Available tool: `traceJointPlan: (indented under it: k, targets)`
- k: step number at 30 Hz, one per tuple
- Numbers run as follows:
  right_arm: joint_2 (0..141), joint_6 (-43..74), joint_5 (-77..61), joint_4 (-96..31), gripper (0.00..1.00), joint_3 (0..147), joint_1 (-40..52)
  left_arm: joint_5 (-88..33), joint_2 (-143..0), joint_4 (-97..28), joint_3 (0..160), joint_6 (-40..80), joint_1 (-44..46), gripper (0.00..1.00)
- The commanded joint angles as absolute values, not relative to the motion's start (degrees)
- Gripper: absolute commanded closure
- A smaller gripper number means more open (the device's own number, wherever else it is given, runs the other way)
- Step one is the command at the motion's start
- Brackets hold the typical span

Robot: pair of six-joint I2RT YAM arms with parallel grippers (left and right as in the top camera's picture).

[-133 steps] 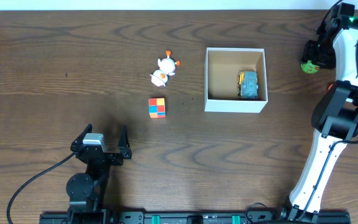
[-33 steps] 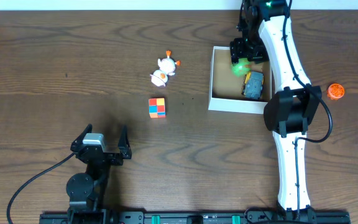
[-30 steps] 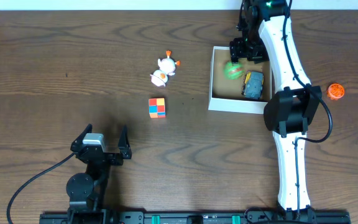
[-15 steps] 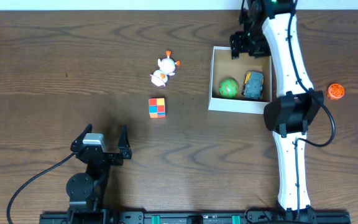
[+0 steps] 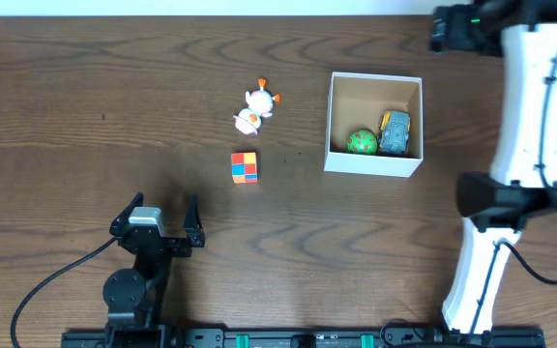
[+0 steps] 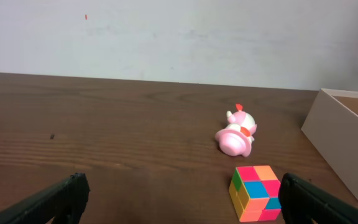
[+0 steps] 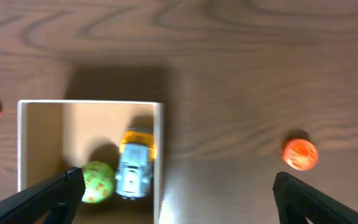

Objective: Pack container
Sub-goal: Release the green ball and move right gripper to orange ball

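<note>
The container (image 5: 373,163), a shallow white-walled box with a brown inside, stands right of centre. Inside it a green ball (image 5: 361,142) lies beside a blue and yellow toy car (image 5: 395,133). My right gripper (image 5: 448,29) is high above the table's back edge, right of the box, open and empty. In the right wrist view the container (image 7: 159,155), ball (image 7: 97,182) and car (image 7: 135,171) lie below my gripper (image 7: 178,183). My left gripper (image 5: 158,217) rests open near the front left; the left wrist view shows nothing between its fingers (image 6: 55,199).
A pink and white toy (image 5: 255,108) lies on its side left of the box, and a colourful cube (image 5: 244,166) sits nearer the front. An orange ball (image 7: 299,154) lies on the wood right of the box, hidden by my right arm in the overhead view.
My right gripper opened over the box and let the green ball drop in; the ball rolled up beside the car. The arm then rose and drew back to the right. The left arm stayed still.
</note>
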State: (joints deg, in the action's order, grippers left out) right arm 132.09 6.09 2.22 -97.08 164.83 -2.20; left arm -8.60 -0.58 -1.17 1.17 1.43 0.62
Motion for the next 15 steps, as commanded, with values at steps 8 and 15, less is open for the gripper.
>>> traceJointPlan:
  k: [8, 15]
  targets:
    - [130.06, 6.46, 8.19, -97.32, 0.01, 146.69, -8.97, -9.21, -0.23, -3.22, 0.23, 0.64, 0.78, 0.02]
    - [130.08, 9.82, 9.39, -94.76, 0.01, 136.81, -16.86, -9.21, -0.23, -3.22, 0.23, 0.64, 0.78, 0.02]
